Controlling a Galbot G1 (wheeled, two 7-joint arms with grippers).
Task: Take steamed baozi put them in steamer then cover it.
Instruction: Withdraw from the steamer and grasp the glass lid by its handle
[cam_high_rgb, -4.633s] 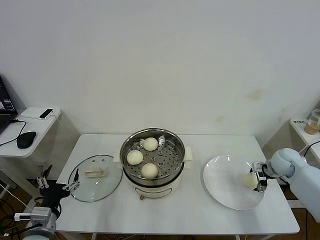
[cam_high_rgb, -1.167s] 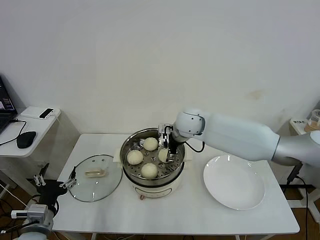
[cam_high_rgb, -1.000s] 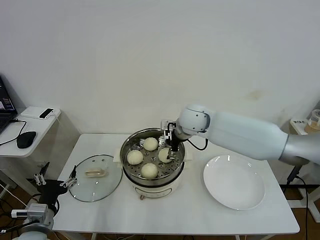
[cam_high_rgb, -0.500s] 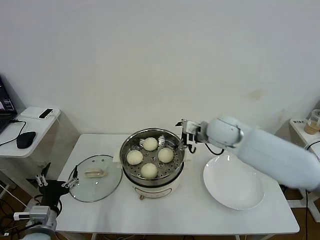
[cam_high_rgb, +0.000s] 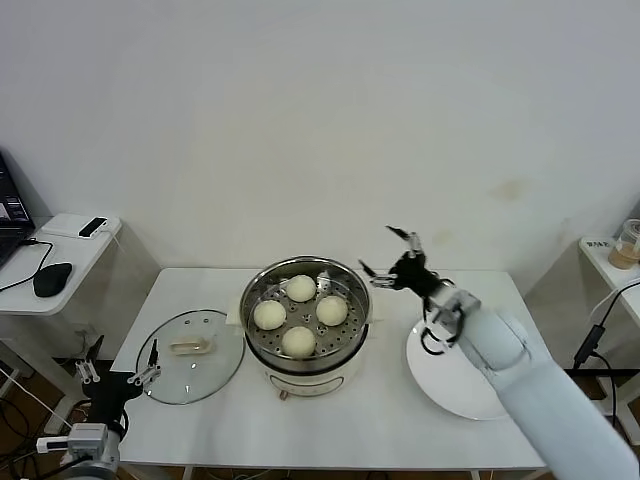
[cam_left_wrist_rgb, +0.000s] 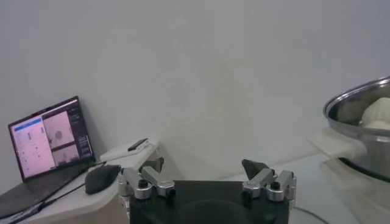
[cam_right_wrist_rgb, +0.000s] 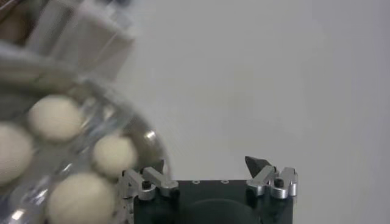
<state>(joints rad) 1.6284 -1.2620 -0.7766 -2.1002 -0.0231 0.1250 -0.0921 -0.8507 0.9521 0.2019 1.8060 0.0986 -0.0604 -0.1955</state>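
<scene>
Four baozi: all four steamed baozi (cam_high_rgb: 300, 315) inside the steamer (cam_high_rgb: 305, 318), near the middle of the head view; one at the far side, one left, one right, one at the near side, lying apart on the perforated floor.
Steamer: shiny steel basket on a cream pot base, standing on the white table (cam_high_rgb: 350, 425); uncovered.
Cover: glass lid (cam_high_rgb: 190, 355) flat on the table, lower left of the head view, just beside the steamer; cream handle facing up.
Right gripper: right gripper (cam_high_rgb: 389, 257) right of centre in the head view, above the table at the right edge of the steamer rim, raised and empty; fingers spread wide, touching nothing. In the right wrist view, also spread (cam_right_wrist_rgb: 207, 172), with the buns blurred beyond them.
Left gripper: left gripper (cam_high_rgb: 112, 369) at the lower left corner of the head view, raised beside the table edge, near the lid but apart from it; fingers spread, holding nothing. Same spread stance in the left wrist view (cam_left_wrist_rgb: 207, 172).
Plate: white plate (cam_high_rgb: 440, 375) at the right of the table, partly hidden by the right arm; seemingly bare, though the covered part cannot be judged.
Side desk: laptop (cam_left_wrist_rgb: 49, 137) and dark mouse (cam_high_rgb: 52, 278) at the far left edge.
</scene>
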